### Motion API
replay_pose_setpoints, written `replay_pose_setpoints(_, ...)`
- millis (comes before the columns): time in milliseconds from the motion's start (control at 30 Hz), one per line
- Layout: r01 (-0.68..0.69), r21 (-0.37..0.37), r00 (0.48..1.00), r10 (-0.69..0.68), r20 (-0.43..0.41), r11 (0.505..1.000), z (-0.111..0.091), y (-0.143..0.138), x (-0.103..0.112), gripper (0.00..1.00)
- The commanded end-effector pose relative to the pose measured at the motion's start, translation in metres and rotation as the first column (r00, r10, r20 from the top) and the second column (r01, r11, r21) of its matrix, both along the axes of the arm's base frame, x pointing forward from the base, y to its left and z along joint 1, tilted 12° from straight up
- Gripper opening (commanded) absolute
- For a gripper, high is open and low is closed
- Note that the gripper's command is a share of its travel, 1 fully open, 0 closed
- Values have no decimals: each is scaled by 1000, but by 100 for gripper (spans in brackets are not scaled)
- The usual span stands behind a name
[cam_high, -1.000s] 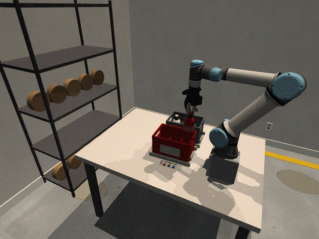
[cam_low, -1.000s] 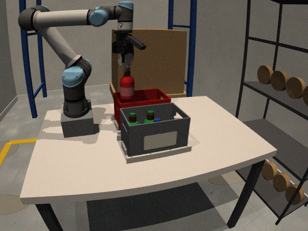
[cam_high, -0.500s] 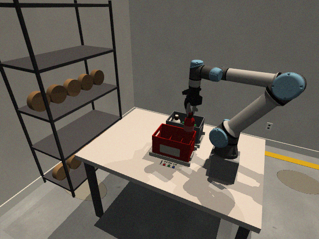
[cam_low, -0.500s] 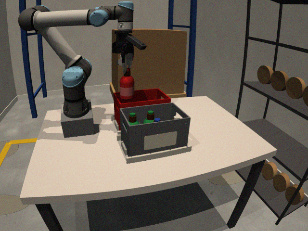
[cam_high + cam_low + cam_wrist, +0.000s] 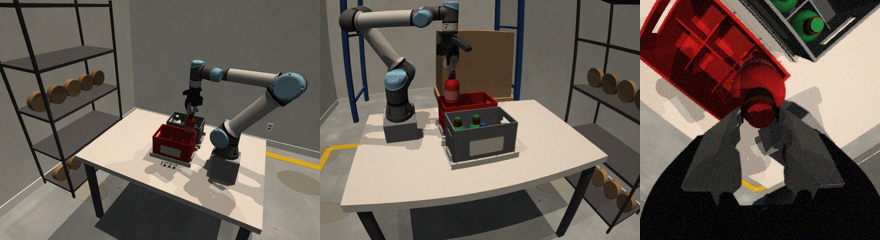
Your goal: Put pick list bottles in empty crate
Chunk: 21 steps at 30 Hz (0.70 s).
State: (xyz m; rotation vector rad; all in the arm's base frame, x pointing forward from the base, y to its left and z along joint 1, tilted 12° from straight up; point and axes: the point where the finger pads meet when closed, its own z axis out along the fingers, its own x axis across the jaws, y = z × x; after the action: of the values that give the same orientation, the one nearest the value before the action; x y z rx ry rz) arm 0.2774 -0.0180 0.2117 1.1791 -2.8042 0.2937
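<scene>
My gripper (image 5: 191,113) (image 5: 452,72) (image 5: 759,108) is shut on the neck of a red bottle (image 5: 189,124) (image 5: 451,89) (image 5: 771,82). It holds the bottle upright over the robot-side end of the red crate (image 5: 173,140) (image 5: 485,93) (image 5: 678,87), the bottle's bottom about at rim height. The crate's compartments that show hold no bottle. The grey crate (image 5: 170,117) (image 5: 456,144) (image 5: 812,54) holds two green bottles (image 5: 458,122) (image 5: 476,121), a blue-capped one (image 5: 483,124) and a white one (image 5: 177,120) (image 5: 503,121). The pick list (image 5: 169,165) shows red, green and blue dots; its numbers are too small to read.
Both crates stand side by side on the table (image 5: 116,144) (image 5: 539,129), with light rails (image 5: 169,159) (image 5: 485,161) along their bases. The robot's base block (image 5: 223,169) (image 5: 401,131) stands beside them. A shelf rack (image 5: 82,100) stands past the table's far end.
</scene>
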Motion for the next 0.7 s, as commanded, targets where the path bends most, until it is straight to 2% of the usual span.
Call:
replay_pose_setpoints(0, 0, -3, 1000, 0, 8, 1000, 3, -1, 2, 0)
replay_pose_setpoints(667, 0, -3, 1000, 0, 8, 1000, 3, -1, 2, 0)
